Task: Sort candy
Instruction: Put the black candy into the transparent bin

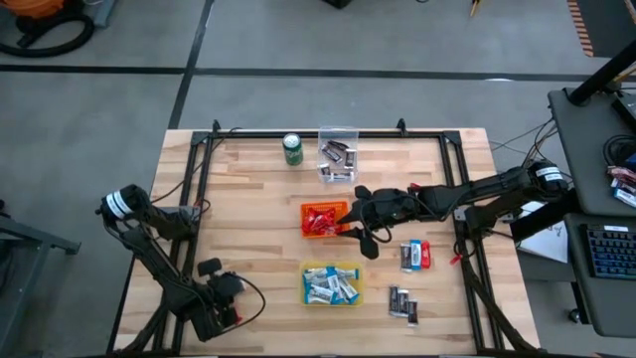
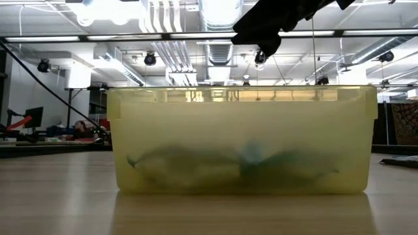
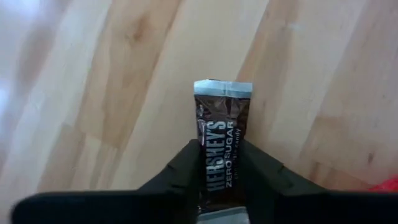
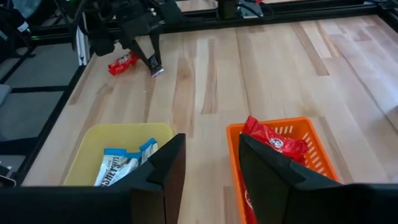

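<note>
My left gripper point(image 3: 221, 152) stands near the table's near-left corner point(image 1: 214, 296) and is shut on a dark brown candy bar point(image 3: 222, 118). A red candy point(image 4: 122, 63) lies on the wood beside it. My right gripper point(image 4: 211, 165) is open and hovers at mid-table point(image 1: 363, 231), by the right end of the orange bin point(image 4: 292, 127) of red candies, beyond the yellow bin point(image 4: 99, 140) of blue-and-white candies. Dark candies sit in the clear bin point(image 1: 338, 157). Loose candies lie on the table's right part point(image 1: 415, 256) and near-right part point(image 1: 402, 303). My left gripper pinches the dark brown bar between its two fingers point(image 3: 186, 171), one on each long edge, about mid-length point(image 3: 219, 163). The fingers point down from above and lie along the bar. Its silver crimped free end point(image 3: 224, 88) sticks out past the fingertips, close over the wood.
A green can point(image 1: 292, 149) stands at the far edge, left of the clear bin. In the low view the yellow bin point(image 2: 241, 140) fills the foreground, with a dark arm point(image 2: 261, 29) above it. Black frame rails point(image 1: 199, 199) run along the table's sides. Bare wood lies left of the bins.
</note>
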Available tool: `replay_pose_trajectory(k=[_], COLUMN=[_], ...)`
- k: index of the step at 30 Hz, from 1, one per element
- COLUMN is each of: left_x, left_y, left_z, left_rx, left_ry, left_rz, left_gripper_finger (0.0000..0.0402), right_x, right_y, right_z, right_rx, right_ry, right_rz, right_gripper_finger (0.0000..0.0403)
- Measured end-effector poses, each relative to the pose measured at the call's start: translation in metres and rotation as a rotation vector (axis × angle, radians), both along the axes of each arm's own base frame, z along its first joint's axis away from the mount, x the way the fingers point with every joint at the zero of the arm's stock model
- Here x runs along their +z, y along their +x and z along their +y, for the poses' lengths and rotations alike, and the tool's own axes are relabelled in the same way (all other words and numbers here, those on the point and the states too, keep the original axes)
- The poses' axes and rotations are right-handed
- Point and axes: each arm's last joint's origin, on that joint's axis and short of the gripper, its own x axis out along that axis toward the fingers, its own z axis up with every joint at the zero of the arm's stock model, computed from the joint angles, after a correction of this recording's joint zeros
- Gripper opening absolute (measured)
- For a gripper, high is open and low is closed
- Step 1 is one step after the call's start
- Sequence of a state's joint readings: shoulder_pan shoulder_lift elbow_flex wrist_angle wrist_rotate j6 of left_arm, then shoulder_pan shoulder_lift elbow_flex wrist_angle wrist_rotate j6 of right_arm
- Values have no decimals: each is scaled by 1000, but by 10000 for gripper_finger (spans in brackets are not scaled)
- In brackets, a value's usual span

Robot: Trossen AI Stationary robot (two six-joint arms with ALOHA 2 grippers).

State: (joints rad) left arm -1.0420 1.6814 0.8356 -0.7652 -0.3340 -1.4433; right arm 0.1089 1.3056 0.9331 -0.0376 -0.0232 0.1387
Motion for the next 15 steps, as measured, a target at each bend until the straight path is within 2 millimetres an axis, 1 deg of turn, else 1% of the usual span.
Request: replay_pose_trajectory(k=[4, 6, 9, 12, 15], left_x=[5, 12, 33, 55, 79], left_y=[1, 2, 7, 13, 25], left_z=[0, 0, -1, 2, 5], left_rx=[-19, -21, -22, -41, -60], left_ry=[25, 45, 74, 148, 207], left_rz=[-43, -60, -160, -276, -438], left_gripper_finger=[17, 6, 6, 6, 5], right_x=[-1, -2, -1, -1, -6], right_y=[0, -1, -1, 0, 3], right_z=[2, 4, 10, 18, 24], right_rx=[8, 18, 47, 71, 85], right_ry=[-6, -8, -21, -19, -7], right_rz=[3, 4, -3, -27, -43], right_gripper_finger=[136, 134, 130, 128, 128])
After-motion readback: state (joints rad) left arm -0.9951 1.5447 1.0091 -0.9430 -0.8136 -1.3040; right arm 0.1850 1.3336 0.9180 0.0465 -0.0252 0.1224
